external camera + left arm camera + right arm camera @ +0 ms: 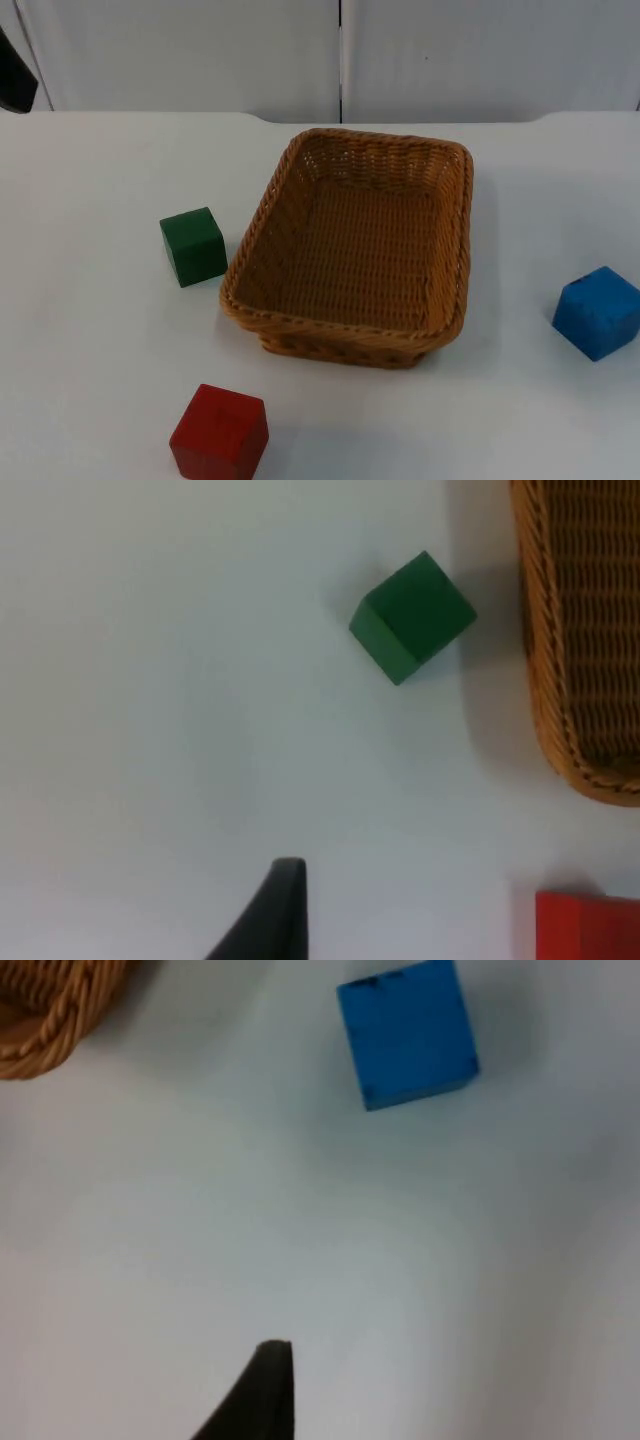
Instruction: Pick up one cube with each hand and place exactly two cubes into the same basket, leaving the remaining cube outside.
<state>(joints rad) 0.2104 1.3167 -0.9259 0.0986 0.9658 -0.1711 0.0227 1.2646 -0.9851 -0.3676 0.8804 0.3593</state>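
A woven basket (350, 250) is set on the white table (90, 330), roughly at its middle, with nothing lying inside it. A green cube (193, 246) is placed just beside the basket's left wall, apart from it by a narrow strip of table. A red cube (220, 433) is found near the front edge of the top view, in front of the basket's left front corner and well apart from the green one. A blue cube (598, 312) is seen on the right side of the table, well apart from the basket's right wall. All three cubes rest on the table, outside the basket. From the left wrist view, the green cube (412, 617) is shown turned at an angle beside the basket's woven rim (580, 630), and one edge of the red cube (585, 925) is also caught; the left gripper (275, 920) is held above bare table, clear of every cube, and only one dark fingertip of it is seen, so whether its claw is released or clenched cannot be told. From the right wrist view, the blue cube (407, 1033) is shown lying flat, with a corner of the basket (50, 1010) off to one side; the right gripper (262, 1395) is likewise held over bare table, away from the blue cube, and its claw's state cannot be told either. A grey partition wall (200, 50) is seen behind the table.
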